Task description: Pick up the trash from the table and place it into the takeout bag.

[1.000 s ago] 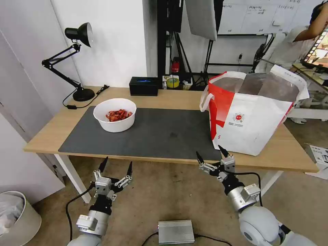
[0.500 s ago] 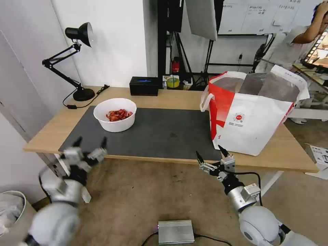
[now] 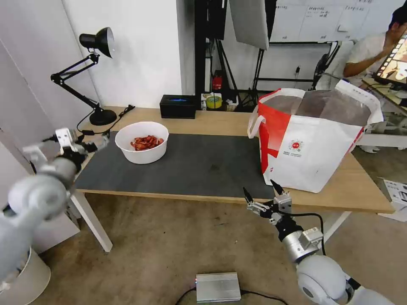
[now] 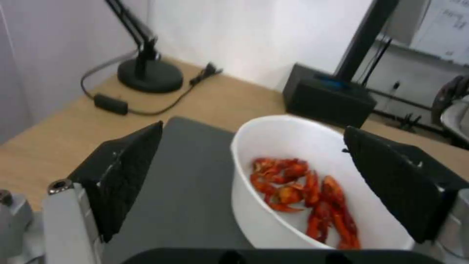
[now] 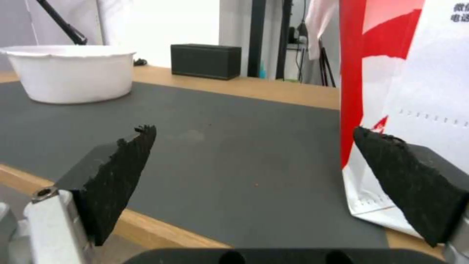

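Left hand lines up on the bowl; right hand waits at the bench edge.
Left hand (image 3: pixel 76 142), jaws spread and empty, sits at the bowl's (image 3: pixel 143 142) 9 o'clock, apparently framing it for a side grasp. Bowl on mat, bench (image 3: pixel 220 120) left. Takeout bag (image 3: pixel 309 140) at 3 o'clock, mouth up. Right hand (image 3: pixel 265 195), released, parked below the bag.

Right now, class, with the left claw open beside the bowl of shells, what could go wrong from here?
1. The left claw is open beside the white bowl; gripping its rim alone might tip it and spill the red shells.
2. The takeout bag is tall, so a low carry could catch its rim.
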Available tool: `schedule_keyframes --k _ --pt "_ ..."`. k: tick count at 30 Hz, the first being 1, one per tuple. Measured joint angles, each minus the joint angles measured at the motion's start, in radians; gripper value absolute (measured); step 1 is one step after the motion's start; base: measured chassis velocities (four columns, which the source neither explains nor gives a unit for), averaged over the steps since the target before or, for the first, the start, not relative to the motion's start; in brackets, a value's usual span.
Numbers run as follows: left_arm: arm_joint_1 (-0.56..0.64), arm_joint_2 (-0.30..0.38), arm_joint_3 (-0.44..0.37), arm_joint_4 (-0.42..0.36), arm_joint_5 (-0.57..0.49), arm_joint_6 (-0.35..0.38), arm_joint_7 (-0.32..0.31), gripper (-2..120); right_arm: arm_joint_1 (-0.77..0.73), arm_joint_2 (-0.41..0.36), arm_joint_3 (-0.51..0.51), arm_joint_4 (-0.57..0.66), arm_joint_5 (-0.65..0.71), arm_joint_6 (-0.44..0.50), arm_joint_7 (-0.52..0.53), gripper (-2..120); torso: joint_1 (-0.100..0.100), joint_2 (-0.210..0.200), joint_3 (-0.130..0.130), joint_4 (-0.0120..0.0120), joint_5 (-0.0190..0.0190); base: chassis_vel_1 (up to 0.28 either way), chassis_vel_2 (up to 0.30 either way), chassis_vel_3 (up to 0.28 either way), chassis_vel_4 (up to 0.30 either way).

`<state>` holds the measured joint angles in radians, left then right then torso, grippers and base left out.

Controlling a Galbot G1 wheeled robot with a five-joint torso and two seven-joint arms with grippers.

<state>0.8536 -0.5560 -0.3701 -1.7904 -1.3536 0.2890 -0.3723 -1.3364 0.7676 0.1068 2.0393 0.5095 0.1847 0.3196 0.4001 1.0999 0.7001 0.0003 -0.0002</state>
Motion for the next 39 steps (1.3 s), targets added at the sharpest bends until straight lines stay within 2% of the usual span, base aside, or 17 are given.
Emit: schedule_keyframes --k 3,4,7,10,12,23,25,33,39 --pt "-0.119 0.029 0.085 0.092 -0.078 0.092 0.037 100 0.000 0.000 0.000 0.000 0.000 0.000 0.000 100 0.000 0.000 0.000 -0.0004 0.0002 0.000 0.000 0.000 0.000" --pt "-0.119 0.029 0.085 0.092 -0.078 0.092 0.037 100 0.000 0.000 0.000 0.000 0.000 0.000 0.000 100 0.000 0.000 0.000 -0.0004 0.0002 0.000 0.000 0.000 0.000" --pt "-0.203 0.035 0.155 0.170 -0.107 0.148 0.082 100 0.000 0.000 0.000 0.000 0.000 0.000 0.000 100 0.000 0.000 0.000 -0.0002 0.0000 0.000 0.000 0.000 0.000" --pt "-0.224 0.031 0.173 0.188 -0.108 0.167 0.095 100 0.000 0.000 0.000 0.000 0.000 0.000 0.000 100 0.000 0.000 0.000 0.0000 0.0000 0.000 0.000 0.000 0.000" --pt "-0.282 0.011 0.223 0.227 -0.112 0.213 0.106 100 0.000 0.000 0.000 0.000 0.000 0.000 0.000 100 0.000 0.000 0.000 -0.0002 0.0001 0.000 0.000 0.000 0.000" --pt "-0.420 -0.055 0.367 0.351 -0.101 0.298 0.109 100 0.000 0.000 0.000 0.000 0.000 0.000 0.000 100 0.000 0.000 0.000 -0.0002 0.0002 0.000 0.000 0.000 0.000" --pt "-0.465 -0.083 0.407 0.387 -0.094 0.320 0.086 100 0.000 0.000 0.000 0.000 0.000 0.000 0.000 100 0.000 0.000 0.000 -0.0004 0.0002 0.000 0.000 0.000 0.000" --pt "-0.542 -0.128 0.477 0.462 -0.091 0.352 0.049 100 0.000 0.000 0.000 0.000 0.000 0.000 0.000 100 0.000 0.000 0.000 -0.0002 0.0003 0.000 0.000 0.000 0.000" --pt "-0.570 -0.150 0.510 0.489 -0.086 0.368 0.029 100 0.000 0.000 0.000 0.000 0.000 0.000 0.000 100 0.000 0.000 0.000 -0.0004 0.0004 0.000 0.000 0.000 0.000"
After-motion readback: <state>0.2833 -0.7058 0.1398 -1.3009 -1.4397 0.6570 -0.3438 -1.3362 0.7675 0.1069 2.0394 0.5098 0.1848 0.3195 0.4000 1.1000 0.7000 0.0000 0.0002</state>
